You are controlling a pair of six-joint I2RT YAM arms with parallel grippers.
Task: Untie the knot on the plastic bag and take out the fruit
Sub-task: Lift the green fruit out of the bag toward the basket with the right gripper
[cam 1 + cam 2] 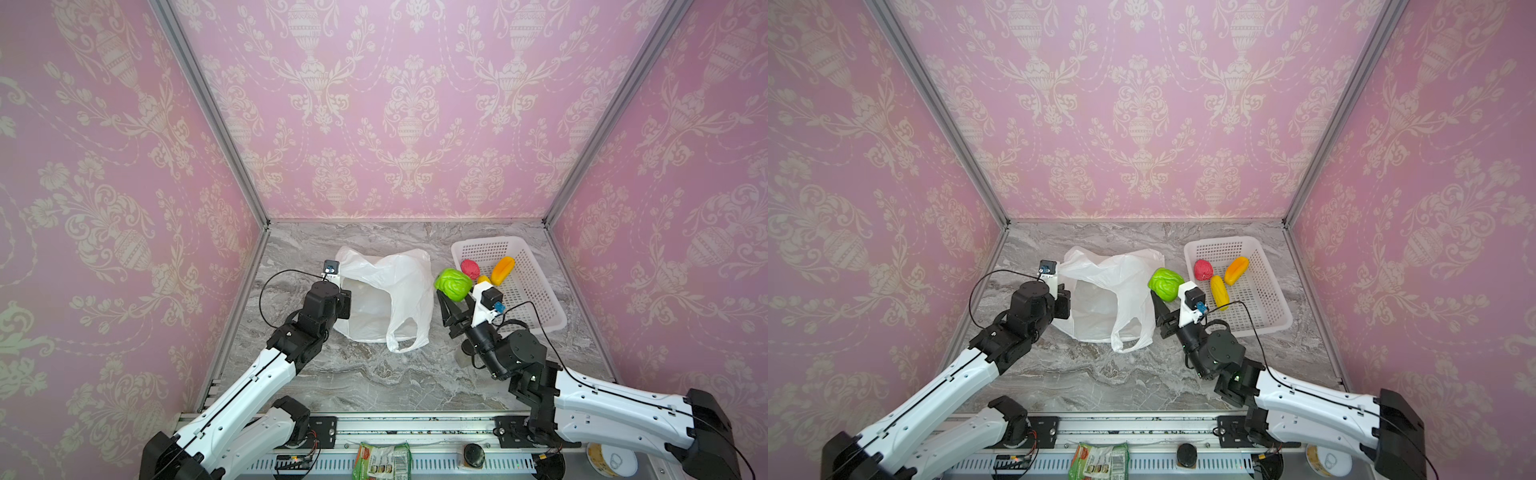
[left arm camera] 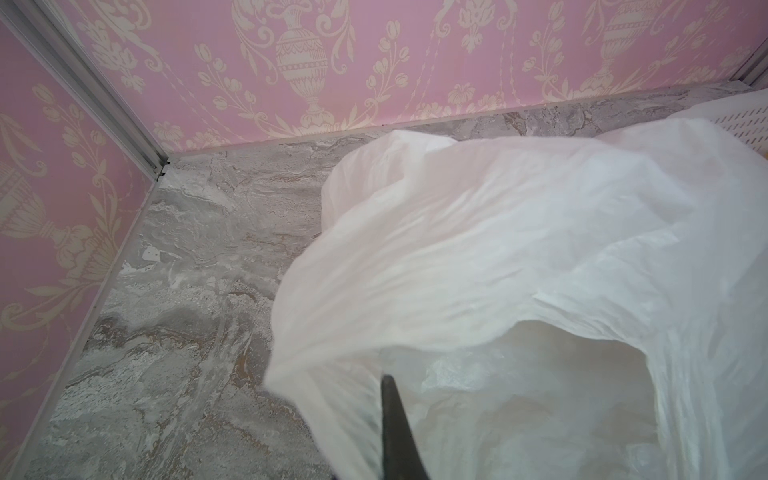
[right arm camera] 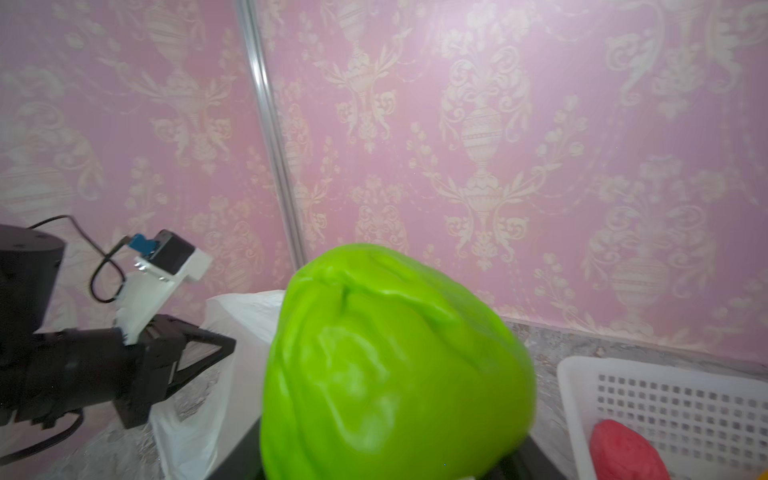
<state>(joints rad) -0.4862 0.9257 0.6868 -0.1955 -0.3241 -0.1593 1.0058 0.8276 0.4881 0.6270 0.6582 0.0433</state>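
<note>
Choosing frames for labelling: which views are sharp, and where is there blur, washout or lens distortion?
Both top views: sharp, evenly lit, though the wide lens splays the wall posts outward. Right wrist view: the green fruit is close and soft, the wallpaper smeared. Left wrist view: the plastic bag is bright, nearly washed out, its folds faint.

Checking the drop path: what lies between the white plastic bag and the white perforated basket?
The glossy green toy fruit, held by the right gripper, in both top views.

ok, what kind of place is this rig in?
Probably a mock-up test booth, not a real room: pink wallpaper panels in aluminium framing, marble-look tabletop, mounting rail along the front edge.
</note>
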